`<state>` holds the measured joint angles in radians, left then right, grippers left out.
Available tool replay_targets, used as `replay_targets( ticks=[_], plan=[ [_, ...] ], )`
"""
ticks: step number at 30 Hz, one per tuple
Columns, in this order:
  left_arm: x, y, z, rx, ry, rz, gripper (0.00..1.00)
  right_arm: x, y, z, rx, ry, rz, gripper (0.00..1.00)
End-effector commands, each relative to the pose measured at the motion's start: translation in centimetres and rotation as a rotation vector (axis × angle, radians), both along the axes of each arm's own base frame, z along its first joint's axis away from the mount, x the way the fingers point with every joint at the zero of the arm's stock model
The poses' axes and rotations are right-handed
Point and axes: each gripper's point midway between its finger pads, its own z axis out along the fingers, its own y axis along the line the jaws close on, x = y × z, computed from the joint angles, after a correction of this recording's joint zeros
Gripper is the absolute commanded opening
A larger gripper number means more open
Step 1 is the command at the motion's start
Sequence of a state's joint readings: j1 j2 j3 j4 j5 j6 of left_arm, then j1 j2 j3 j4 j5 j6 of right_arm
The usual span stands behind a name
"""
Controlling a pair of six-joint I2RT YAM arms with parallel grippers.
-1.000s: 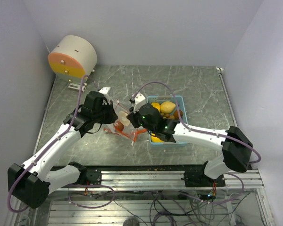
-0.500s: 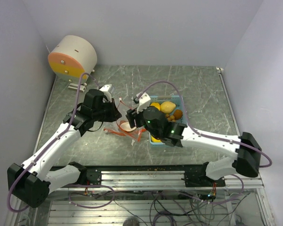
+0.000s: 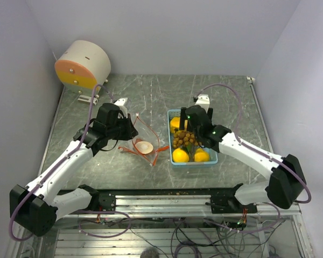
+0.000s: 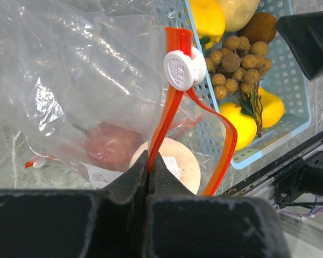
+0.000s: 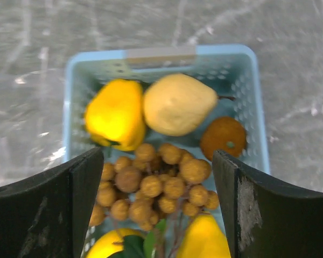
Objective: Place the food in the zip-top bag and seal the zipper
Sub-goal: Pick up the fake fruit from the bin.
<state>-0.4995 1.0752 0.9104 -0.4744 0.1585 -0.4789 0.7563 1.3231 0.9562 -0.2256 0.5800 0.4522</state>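
Left end effector is pressed together on the orange zipper strip of the bag, holding its mouth up beside the tray; a red apple lies inside. Right end effector hangs spread over the tray's cluster of brown balls. That cluster looks light, knobbly and loose; gripping across its middle seems safest, while the yellow fruit looks smooth and may slip.

Left end effector pinched tight on an outstretched arm; right end effector spread wide, downward-facing.
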Motion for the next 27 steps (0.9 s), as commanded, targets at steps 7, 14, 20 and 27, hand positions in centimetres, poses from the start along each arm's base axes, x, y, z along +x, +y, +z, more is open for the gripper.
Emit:
replay_targets(
  ticks=[7,14,20,27],
  plan=[
    [-0.3,-0.3,1.1,-0.025,-0.058,-0.026,0.07,2.2,-5.7,-7.1,-0.032,0.182,-0.226,0.84],
    [-0.5,-0.2,1.1,-0.018,-0.059,-0.037,0.07,2.1,-7.6,-10.4,-0.046,0.235,-0.297,0.80],
    [-0.4,-0.3,1.1,-0.018,-0.060,-0.044,0.07,2.3,-8.5,-12.0,-0.073,0.248,-0.332,0.77],
    [-0.3,-0.4,0.9,-0.011,-0.056,-0.051,0.07,2.9,-8.5,-13.7,-0.078,0.262,-0.354,0.72]
  ],
)
